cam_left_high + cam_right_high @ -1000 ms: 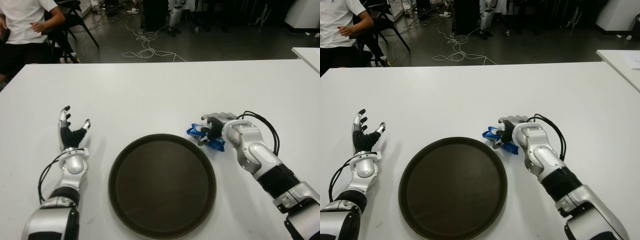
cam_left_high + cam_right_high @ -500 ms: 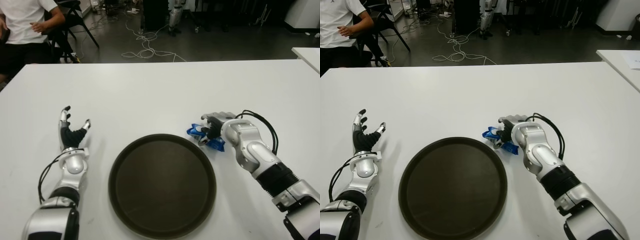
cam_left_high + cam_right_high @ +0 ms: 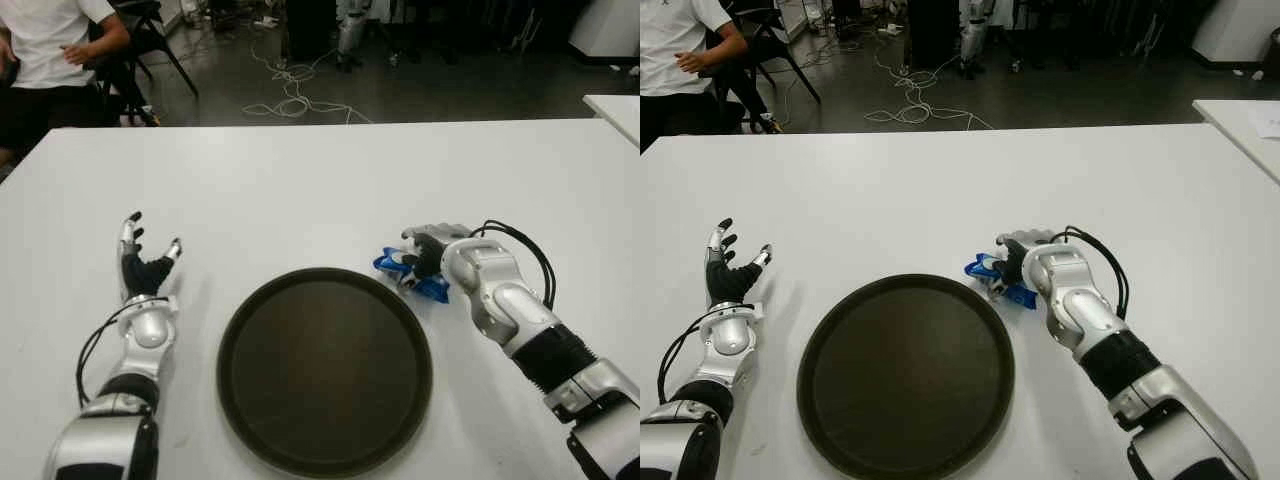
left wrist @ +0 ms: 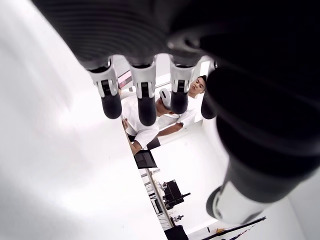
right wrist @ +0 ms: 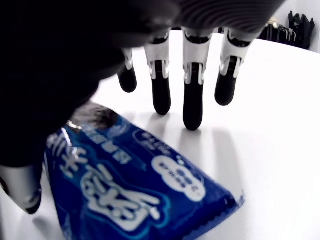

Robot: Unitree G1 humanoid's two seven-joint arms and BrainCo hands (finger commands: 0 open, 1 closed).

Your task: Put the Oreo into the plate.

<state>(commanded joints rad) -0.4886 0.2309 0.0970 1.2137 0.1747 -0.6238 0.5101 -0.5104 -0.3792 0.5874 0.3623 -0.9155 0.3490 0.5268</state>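
The Oreo is a blue packet (image 3: 432,291) lying on the white table (image 3: 300,180), just off the far right rim of the round dark plate (image 3: 325,370). My right hand (image 3: 424,250) hovers over it from the right. In the right wrist view the packet (image 5: 125,200) lies flat under the palm, while the fingers (image 5: 193,95) stretch past it with tips down at the table, not closed on it. The plate holds nothing. Left of the plate, my left hand (image 3: 141,262) shows idle with its fingers spread.
A person in a white shirt (image 3: 50,45) sits beyond the table's far left corner. Cables (image 3: 290,95) lie on the dark floor behind the table. A corner of a second white table (image 3: 615,108) shows at the far right.
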